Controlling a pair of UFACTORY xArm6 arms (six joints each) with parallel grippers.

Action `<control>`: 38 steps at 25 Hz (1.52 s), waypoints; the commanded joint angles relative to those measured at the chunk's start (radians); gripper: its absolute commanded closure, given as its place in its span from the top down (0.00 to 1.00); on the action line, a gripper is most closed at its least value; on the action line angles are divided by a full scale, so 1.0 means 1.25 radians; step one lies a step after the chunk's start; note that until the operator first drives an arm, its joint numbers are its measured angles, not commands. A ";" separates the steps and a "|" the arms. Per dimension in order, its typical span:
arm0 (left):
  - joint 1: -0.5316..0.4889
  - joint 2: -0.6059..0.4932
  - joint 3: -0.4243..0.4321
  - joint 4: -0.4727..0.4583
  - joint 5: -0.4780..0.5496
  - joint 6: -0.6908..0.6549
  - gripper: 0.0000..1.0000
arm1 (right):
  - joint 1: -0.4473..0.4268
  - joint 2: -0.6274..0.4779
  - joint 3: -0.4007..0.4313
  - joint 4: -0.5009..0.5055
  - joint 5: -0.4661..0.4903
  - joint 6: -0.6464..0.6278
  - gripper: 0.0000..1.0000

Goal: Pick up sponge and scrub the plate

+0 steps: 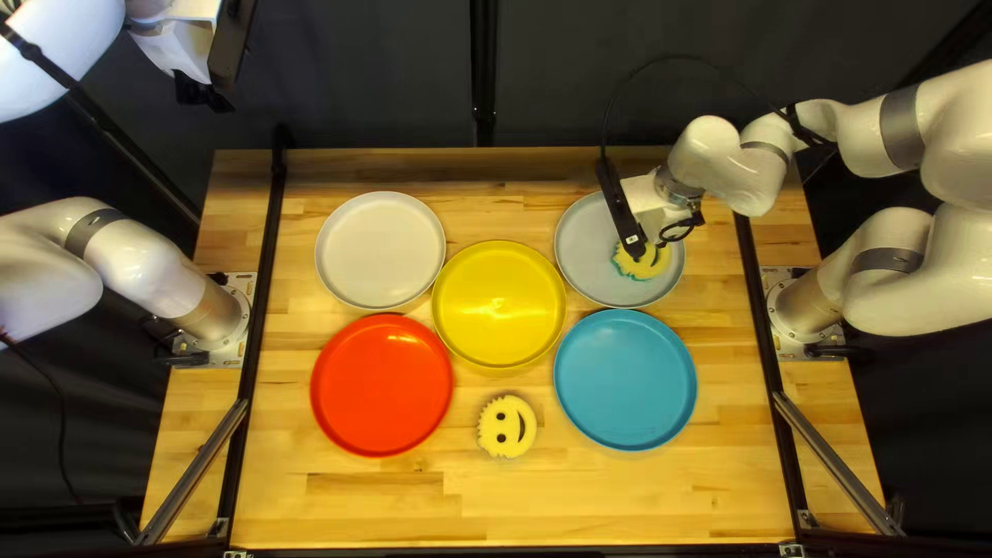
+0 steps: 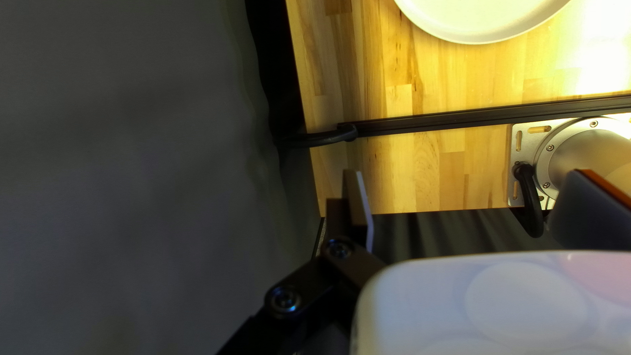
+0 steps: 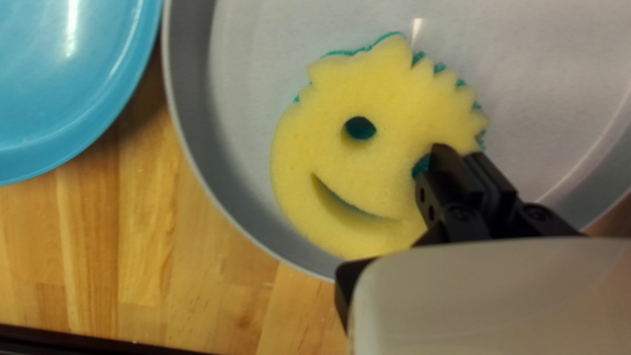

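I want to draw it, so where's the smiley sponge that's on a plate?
At the right of the top left view, the sponge lies on the gray plate, just beyond the blue plate, under my right claw.

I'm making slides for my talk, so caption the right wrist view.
Right gripper over a yellow smiley sponge on the gray plate, blue plate nearby.

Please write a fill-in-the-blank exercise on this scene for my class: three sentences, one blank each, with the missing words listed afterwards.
1. The sponge under my right gripper lies on the ____ plate.
2. The plate in the middle of the five is ____.
3. The other sponge lies between the red plate and the ____ plate.

Missing words: gray; yellow; blue.
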 commanded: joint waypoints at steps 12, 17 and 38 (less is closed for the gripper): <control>0.000 0.000 0.000 0.000 0.000 0.000 1.00 | -0.058 0.062 -0.071 0.011 0.019 -0.028 0.00; 0.000 0.000 0.000 0.000 0.000 0.000 1.00 | -0.004 0.047 -0.051 0.007 0.005 0.014 0.00; 0.000 0.000 0.000 0.000 0.000 0.000 1.00 | 0.117 -0.001 -0.005 -0.069 -0.012 0.158 0.00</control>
